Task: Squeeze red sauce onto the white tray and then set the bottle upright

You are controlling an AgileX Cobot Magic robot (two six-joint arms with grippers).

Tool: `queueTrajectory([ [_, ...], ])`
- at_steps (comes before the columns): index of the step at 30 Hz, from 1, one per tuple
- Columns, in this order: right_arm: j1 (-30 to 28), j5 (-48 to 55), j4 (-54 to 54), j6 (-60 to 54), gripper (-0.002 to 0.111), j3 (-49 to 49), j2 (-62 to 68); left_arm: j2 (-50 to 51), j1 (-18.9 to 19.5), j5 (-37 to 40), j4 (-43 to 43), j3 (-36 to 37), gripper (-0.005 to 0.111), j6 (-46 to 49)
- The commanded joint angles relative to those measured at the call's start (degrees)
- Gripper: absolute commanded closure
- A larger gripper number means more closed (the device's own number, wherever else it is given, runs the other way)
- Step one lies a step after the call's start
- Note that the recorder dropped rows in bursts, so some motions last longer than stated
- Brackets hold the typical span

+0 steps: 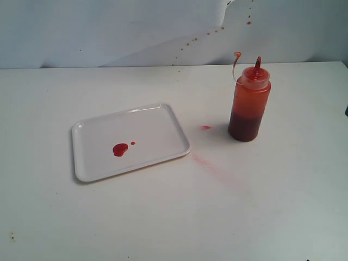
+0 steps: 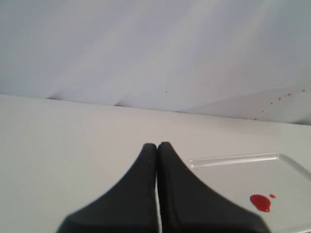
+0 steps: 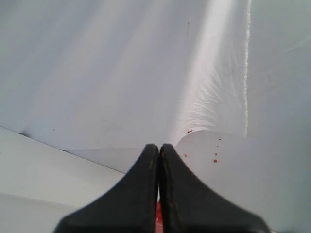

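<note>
Work looks finished in the exterior view: the bottle stands upright at the right, well apart from the white tray, which holds the red sauce. The left wrist view shows the left fingers pressed together, empty, near the tray. In the right wrist view the right fingers are likewise closed on nothing. Any retreat should steer wide of the bottle.

Open table around bottle, tray
</note>
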Motion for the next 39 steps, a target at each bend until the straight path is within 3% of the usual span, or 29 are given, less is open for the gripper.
queueTrajectory([
  [1, 0.1, -0.7, -0.6, -0.2, 0.108, 0.3, -0.3, -0.3, 0.1, 4.6, 1.3, 0.3, 0.107, 0.8],
  [5, 0.1, -0.7, -0.6, -0.2, 0.108, 0.3, -0.3, -0.3, 0.1, 8.5, 1.6, 0.3, 0.107, 0.8],
  [17, 0.1, -0.7, -0.6, -0.2, 0.108, 0.3, -0.3, -0.3, 0.1, 8.5, 1.6, 0.3, 0.107, 2.8],
  [27, 0.1, -0.7, -0.6, -0.1, 0.108, 0.3, -0.3, -0.2, 0.0, 8.8, -6.5, 0.3, 0.107, 12.3],
  [39, 0.1, -0.7, -0.6, -0.1, 0.108, 0.3, -0.3, -0.2, 0.0, 8.7, -6.3, 0.3, 0.107, 12.9],
])
